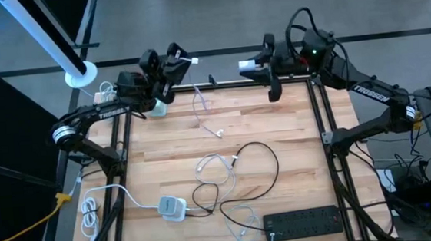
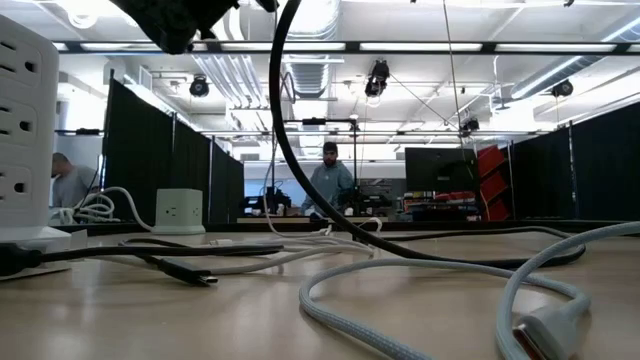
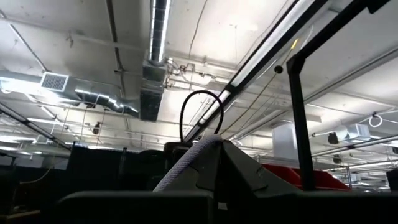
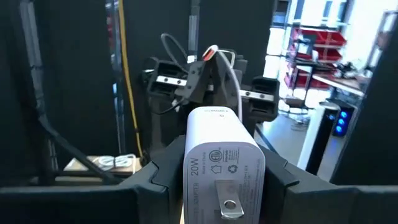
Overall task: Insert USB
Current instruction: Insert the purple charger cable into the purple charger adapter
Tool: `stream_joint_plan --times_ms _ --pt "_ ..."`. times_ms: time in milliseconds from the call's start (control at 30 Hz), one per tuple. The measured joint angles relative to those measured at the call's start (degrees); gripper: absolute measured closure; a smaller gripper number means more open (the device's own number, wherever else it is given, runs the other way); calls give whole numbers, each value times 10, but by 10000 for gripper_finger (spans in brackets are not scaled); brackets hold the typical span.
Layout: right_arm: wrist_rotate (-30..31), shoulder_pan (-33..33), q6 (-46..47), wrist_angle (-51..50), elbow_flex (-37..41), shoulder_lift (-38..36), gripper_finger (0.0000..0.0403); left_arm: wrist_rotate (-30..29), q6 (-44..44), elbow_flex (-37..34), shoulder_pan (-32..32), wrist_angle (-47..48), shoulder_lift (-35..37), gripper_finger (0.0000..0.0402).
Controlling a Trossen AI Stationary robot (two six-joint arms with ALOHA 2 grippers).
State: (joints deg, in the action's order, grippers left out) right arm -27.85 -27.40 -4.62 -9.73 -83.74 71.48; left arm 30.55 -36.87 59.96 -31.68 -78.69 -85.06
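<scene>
We hold both task parts in the air over the far edge of the counter (image 1: 278,131). Our right gripper (image 1: 251,65) has its jaws pinched on the white 20W charger (image 4: 219,163), prongs toward its own wrist camera. Our left gripper (image 1: 180,60) has its jaws clamped on the white USB cable (image 3: 186,165), whose plug end (image 1: 193,61) points across at the charger with a clear gap between them.

The main risk, as we judge it, is misalignment: if the plug meets the charger face off-centre or tilted, it could jam against the housing, slip in the jaws or push the charger askew. The trailing cable (image 1: 203,106) hanging to the counter could also tug the plug off line.

We cannot see the charger's port at all (it faces away from the right wrist camera). The plug's orientation is too small to read from above, and the left wrist view shows mostly ceiling.
</scene>
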Motion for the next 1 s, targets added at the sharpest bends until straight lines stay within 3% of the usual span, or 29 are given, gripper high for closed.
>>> stream_joint_plan --times_ms 233,400,633,800,1000 --pt "-7 0 6 -3 0 -1 288 6 53 0 21 33 0 402" --pt "3 0 55 -22 0 10 288 9 90 0 25 108 0 402" --pt "93 0 11 -112 0 11 288 33 129 0 29 205 0 402" --pt "91 0 81 -112 0 11 288 35 183 0 34 301 0 402" --pt "58 0 175 -148 0 27 288 42 229 0 40 350 0 402"
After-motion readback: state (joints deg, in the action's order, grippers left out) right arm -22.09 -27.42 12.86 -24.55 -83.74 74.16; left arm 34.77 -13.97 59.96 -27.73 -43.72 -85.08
